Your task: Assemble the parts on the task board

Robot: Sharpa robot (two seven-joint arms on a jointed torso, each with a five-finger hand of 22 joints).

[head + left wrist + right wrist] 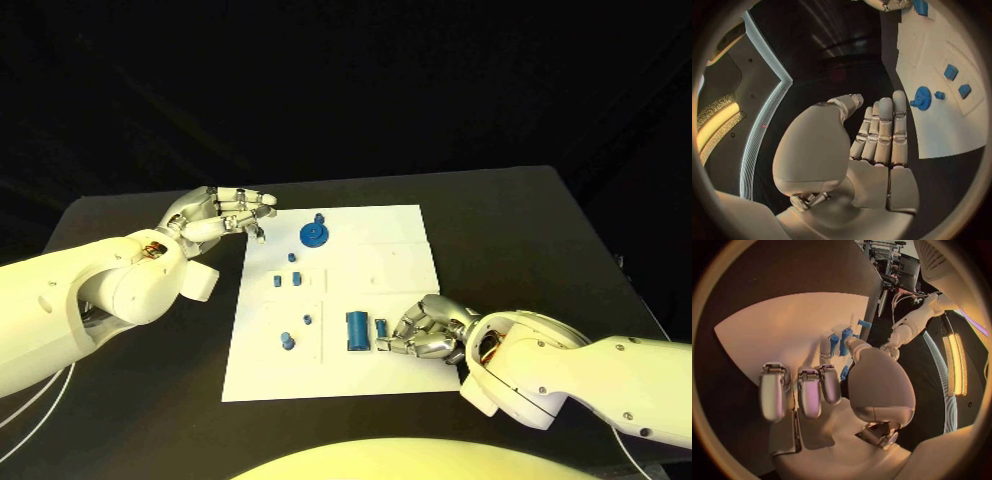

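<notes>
right hand curled beside blue part

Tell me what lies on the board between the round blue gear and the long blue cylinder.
Small blue parts lie between gear and cylinder, seen in the head view.

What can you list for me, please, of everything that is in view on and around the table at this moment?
table: one, black, under everything.
task board: one, white, middle of the table.
round part: one, blue, far end of the board.
long parts: two, blue, near end, beside the right hand.
small parts: several, blue, along the board's left half.
left hand: one, silver, over the table by the board's far left corner, holding nothing.
right hand: one, silver, fingers curled over the board's near right part.
</notes>
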